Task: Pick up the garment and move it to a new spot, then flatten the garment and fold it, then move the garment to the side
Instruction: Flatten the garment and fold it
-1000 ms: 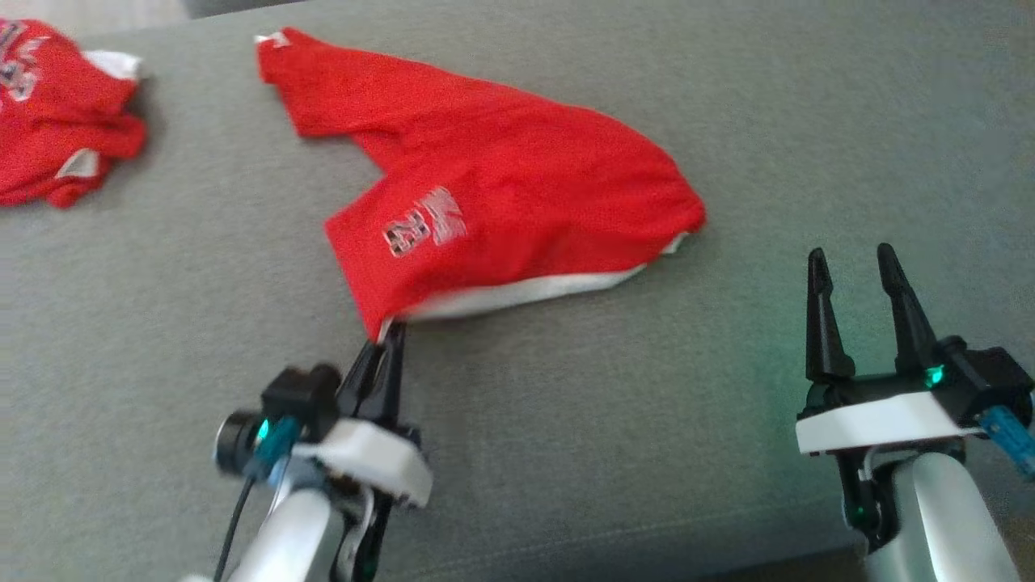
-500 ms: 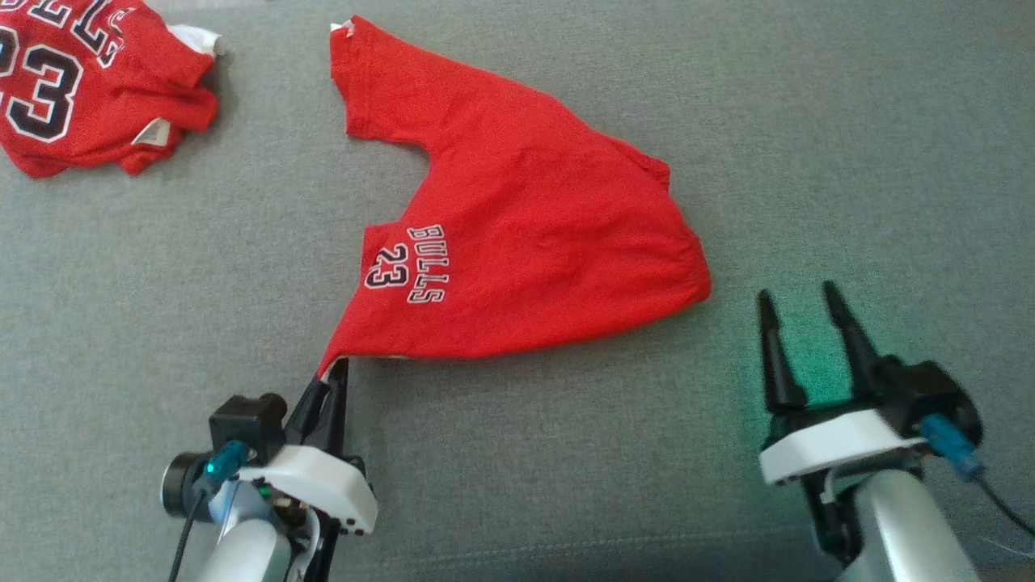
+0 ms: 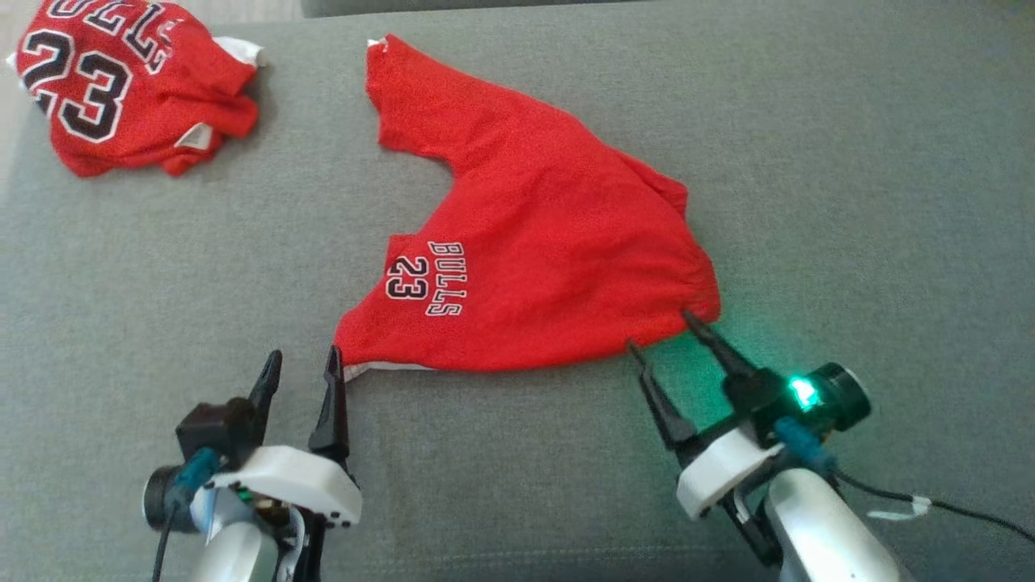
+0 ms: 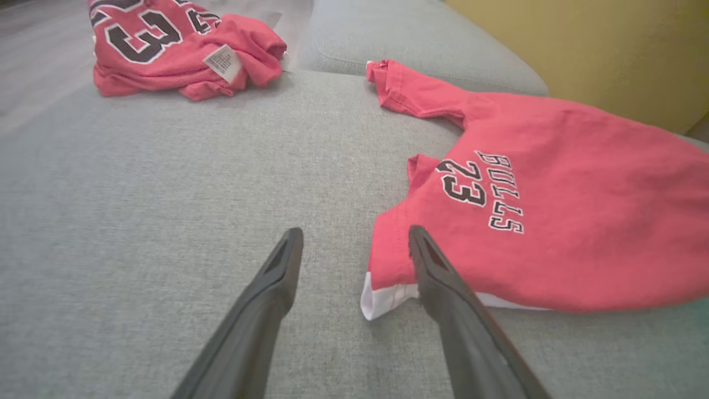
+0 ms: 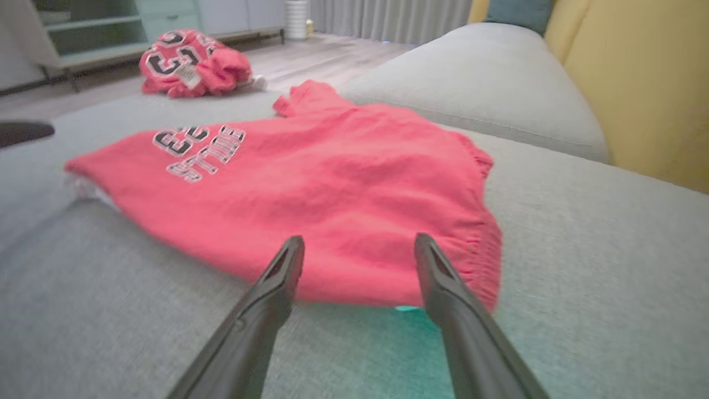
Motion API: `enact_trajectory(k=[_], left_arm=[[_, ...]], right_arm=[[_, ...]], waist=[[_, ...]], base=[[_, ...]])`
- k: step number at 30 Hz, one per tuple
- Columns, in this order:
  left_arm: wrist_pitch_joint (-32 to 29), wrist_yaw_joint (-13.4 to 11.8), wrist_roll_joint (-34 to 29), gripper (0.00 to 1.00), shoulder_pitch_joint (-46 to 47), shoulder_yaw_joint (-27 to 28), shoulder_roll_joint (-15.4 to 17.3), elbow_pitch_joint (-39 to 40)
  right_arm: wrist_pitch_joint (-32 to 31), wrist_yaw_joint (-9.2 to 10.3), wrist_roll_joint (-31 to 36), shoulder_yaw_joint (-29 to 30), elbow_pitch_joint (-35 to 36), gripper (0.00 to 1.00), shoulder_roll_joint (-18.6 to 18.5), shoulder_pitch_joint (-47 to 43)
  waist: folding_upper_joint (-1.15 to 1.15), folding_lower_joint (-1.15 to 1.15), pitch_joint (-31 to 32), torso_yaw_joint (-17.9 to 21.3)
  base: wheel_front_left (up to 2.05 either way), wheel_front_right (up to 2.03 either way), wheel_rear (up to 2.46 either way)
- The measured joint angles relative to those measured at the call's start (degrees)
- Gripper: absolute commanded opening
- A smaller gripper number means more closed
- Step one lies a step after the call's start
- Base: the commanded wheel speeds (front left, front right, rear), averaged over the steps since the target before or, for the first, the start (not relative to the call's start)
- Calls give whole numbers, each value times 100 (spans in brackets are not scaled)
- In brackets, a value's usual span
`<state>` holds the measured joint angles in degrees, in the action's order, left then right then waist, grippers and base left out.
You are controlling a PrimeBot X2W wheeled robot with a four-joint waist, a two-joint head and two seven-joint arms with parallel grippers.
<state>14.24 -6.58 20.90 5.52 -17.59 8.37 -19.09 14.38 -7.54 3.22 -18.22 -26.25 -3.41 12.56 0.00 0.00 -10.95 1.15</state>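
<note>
The garment (image 3: 542, 259) is a pair of red shorts printed "BULLS 23", lying spread and partly flat on the grey sofa seat (image 3: 162, 267). My left gripper (image 3: 301, 356) stands open at the shorts' near left corner, holding nothing. That white-lined corner (image 4: 382, 293) lies on the seat beside its right finger. My right gripper (image 3: 659, 331) is open too, its tips at the gathered near right edge (image 5: 487, 266) of the shorts, with the fabric just ahead of the jaws. The shorts also show in both wrist views (image 4: 554, 221) (image 5: 343, 183).
A crumpled red jersey (image 3: 129, 89) with a large "23" lies at the seat's far left corner (image 4: 177, 44). A second grey cushion (image 5: 471, 83) and a yellow backrest (image 5: 637, 83) rise beyond the shorts. Bare seat lies left of and in front of the garment.
My left gripper let go of the shorts' corner and opened; the corner dropped onto the seat. My right gripper moved left and down to the shorts' near right edge. The camera also shifted.
</note>
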Motion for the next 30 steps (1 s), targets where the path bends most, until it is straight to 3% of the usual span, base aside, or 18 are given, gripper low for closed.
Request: enact_trajectory(k=[6, 11, 14, 17, 22, 23, 24, 30], left_arm=[[4, -30, -23, 100, -318, 177, -112, 486], [4, -22, -135, 100, -387, 183, -168, 695], [4, 3, -178, 100, -388, 198, -185, 761], [4, 9, -218, 100, -389, 250, -213, 778], [4, 27, -242, 100, -391, 359, -280, 786], [4, 54, -269, 100, -393, 363, -296, 786], [4, 54, -270, 100, -393, 364, -305, 786], [4, 78, -287, 100, -396, 415, -327, 790]], right_arm=[[0, 0, -30, -730, -521, 100, -415, 349], [-2, 0, -232, -1040, -1033, 100, -481, 795], [-97, 0, -356, -1204, -1401, 69, -492, 974], [-136, 0, -470, -1322, -1668, 49, -527, 1072], [-136, 0, -619, -1505, -1953, 27, -560, 1305], [-136, 0, -639, -1551, -2007, 16, -560, 1351], [-136, 0, -664, -1602, -2060, 0, -561, 1398], [-124, 0, -813, -1667, -2127, 0, -568, 1567]], waist=[[0, 0, 65, -131], [0, 0, 45, -240], [0, 0, 18, -315], [0, 0, -9, -378], [0, 0, -33, -409], [0, 0, -36, -410], [0, 0, -38, -410], [0, 0, -52, -407]], base=[[0, 0, 0], [0, 0, 0], [0, 0, 0], [0, 0, 0], [0, 0, 0], [0, 0, 0], [0, 0, 0], [0, 0, 0]])
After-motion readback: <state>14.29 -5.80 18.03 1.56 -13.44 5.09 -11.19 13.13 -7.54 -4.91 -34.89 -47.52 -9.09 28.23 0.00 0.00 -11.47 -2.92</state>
